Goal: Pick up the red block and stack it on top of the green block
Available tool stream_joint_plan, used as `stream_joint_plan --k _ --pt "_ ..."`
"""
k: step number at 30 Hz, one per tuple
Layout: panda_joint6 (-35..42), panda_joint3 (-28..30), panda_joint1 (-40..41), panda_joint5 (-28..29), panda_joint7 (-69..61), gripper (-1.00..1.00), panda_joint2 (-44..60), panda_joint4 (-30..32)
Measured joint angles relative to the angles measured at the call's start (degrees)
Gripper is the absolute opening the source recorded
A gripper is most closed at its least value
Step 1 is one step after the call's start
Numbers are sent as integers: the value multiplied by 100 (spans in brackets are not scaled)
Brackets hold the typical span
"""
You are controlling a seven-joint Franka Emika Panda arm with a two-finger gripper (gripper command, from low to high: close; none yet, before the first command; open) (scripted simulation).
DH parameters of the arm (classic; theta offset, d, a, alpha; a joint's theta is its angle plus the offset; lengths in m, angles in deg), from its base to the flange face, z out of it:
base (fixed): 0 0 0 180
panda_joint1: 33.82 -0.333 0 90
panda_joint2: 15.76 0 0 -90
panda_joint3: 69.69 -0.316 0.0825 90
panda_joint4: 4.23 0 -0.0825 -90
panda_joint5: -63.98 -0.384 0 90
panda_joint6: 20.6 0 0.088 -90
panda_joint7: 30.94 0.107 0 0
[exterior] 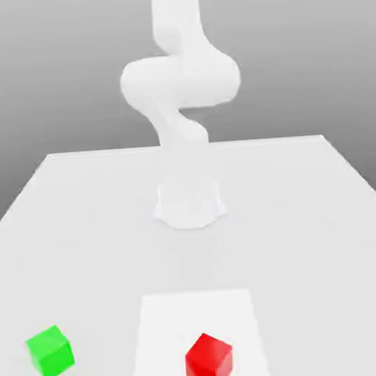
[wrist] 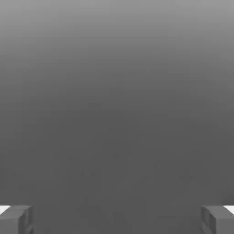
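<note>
Simulated tabletop (exterior: pixel 83 222), pale grey-white, seen from the exterior view against a plain grey backdrop. White robot arm (exterior: pixel 179 77) rising from a round base (exterior: pixel 189 203) near the table's middle, folded over itself, upper part leaving the picture at the top edge.

Red block (exterior: pixel 209 359) resting on the table at the near edge, a little toward the exterior view's right of centre, on a lighter square patch (exterior: pixel 161 319) of the surface. One corner turned toward the camera, so two side faces and the top visible.

Green block (exterior: pixel 50 352) resting on the table near the front too, well apart from the red block, toward the exterior view's left, off the lighter patch. Also turned slightly, top face brighter than the sides.

Both blocks lying free, untouched, each flat on the table, neither on top of the other.

From the hand view: gripper (wrist: pixel 117 219) with jaws spread wide, one grey fingertip (wrist: pixel 16 219) at each lower corner of the picture, second fingertip (wrist: pixel 218 219) opposite. Nothing between them, nothing held. Beyond the fingertips, smooth grey background shading from lighter to darker.
</note>
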Motion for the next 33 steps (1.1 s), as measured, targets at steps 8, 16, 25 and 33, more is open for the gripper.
stream_joint_plan --k 8,16,25,33 --pt "-607 -582 572 389 1299 0 1703 268" --pt "-1199 -826 821 759 2562 0 3372 530" --pt "-1922 -873 804 512 3500 0 5151 838" --pt "-2808 -564 558 829 3851 -100 6300 708"
